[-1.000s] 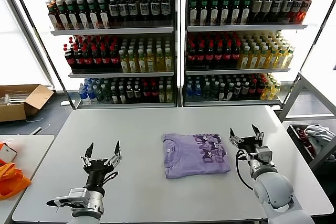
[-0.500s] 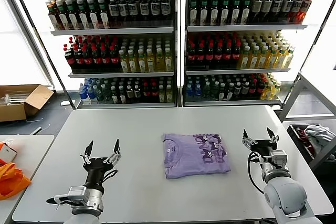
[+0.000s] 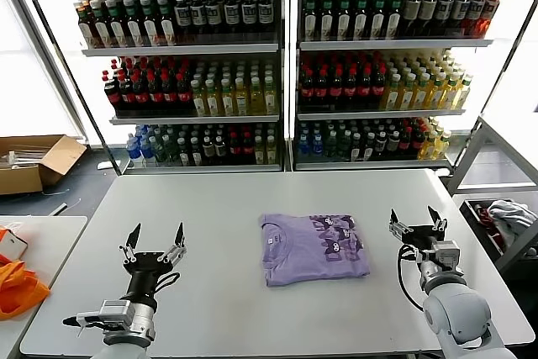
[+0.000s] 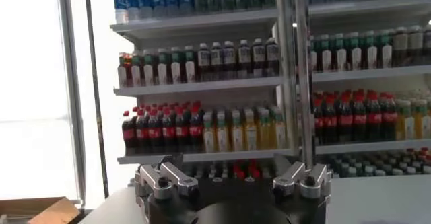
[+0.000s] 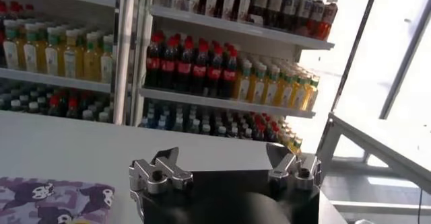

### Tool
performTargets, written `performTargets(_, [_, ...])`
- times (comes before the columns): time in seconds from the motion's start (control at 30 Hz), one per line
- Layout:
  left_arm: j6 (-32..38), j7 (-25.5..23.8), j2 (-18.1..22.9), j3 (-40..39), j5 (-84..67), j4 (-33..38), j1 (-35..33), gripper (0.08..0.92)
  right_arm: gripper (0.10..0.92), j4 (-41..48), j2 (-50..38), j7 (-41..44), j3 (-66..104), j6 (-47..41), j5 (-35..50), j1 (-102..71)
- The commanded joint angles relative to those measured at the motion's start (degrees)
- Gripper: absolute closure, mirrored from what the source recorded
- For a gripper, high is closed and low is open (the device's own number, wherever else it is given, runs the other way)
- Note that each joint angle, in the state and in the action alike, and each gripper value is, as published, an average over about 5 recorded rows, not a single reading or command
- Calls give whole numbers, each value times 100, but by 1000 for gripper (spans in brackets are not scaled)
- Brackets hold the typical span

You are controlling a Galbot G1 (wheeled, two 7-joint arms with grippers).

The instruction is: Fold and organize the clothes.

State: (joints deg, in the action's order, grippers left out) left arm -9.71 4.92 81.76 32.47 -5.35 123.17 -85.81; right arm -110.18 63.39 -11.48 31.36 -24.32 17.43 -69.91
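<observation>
The clothes are a lavender T-shirt (image 3: 313, 247), folded into a neat rectangle with its darker purple print facing up, lying at the middle of the white table (image 3: 235, 199). A corner of it also shows in the right wrist view, the T-shirt (image 5: 54, 200). My left gripper (image 3: 152, 238) stands open over the table's front left, well apart from the shirt, fingers pointing toward the shelves. To the shirt's right my right gripper (image 3: 418, 220) is open and empty. In the wrist views the left gripper (image 4: 232, 178) and the right gripper (image 5: 225, 165) both hold nothing.
Tall shelves of bottles (image 3: 277, 65) stand behind the table. An orange fabric (image 3: 17, 287) lies on a side table at the left, near a cardboard box (image 3: 34, 161). Grey-white garments (image 3: 508, 216) sit in a bin at the right, beside a metal frame (image 3: 492, 145).
My right gripper has drawn away from the shirt toward the right. The left gripper has shifted a little left. The shirt has not moved.
</observation>
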Motion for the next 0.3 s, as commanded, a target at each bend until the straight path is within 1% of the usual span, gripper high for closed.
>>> performTargets(0.03, [-33, -124, -6, 69, -105, 47, -21, 177, 203, 40, -28, 1, -7, -28, -39, -28])
performTargets(0.3, [-8, -122, 47, -17, -152, 98, -52, 177, 203, -40, 42, -7, 67, -27, -96, -165])
